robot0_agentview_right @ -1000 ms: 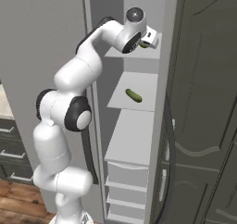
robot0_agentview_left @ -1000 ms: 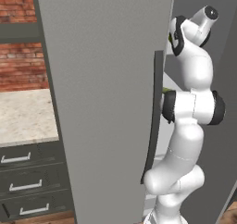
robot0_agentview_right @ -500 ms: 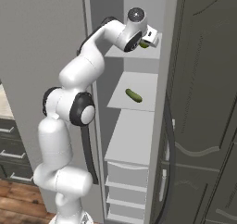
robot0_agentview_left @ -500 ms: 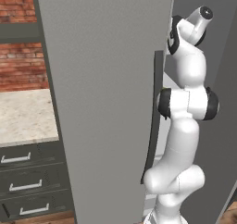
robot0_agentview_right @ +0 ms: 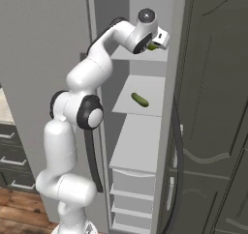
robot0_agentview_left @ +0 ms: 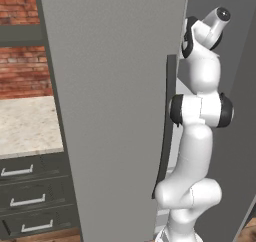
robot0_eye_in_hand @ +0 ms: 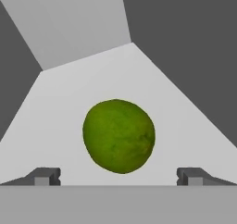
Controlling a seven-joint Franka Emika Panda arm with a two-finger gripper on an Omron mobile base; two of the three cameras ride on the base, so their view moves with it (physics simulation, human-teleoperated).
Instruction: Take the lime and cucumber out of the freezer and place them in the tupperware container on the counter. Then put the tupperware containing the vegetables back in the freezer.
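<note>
Freezer (robot0_agentview_right: 145,146) shelf: lime (robot0_eye_in_hand: 119,135), cucumber (robot0_agentview_right: 140,99) below

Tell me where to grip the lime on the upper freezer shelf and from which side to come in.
Grip the lime across its widest middle, coming straight in from the open front of the freezer. It is nearly round and sits free on the shelf, already centred ahead of the open gripper, so the fingers can likely pass on either side and close on its flanks.

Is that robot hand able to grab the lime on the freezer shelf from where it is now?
Probably yes. In the hand view the lime lies on the pale shelf straight ahead of the open gripper, between its two fingertips, with nothing in front of it. The freezer door stands open, so the way looks free.
</note>
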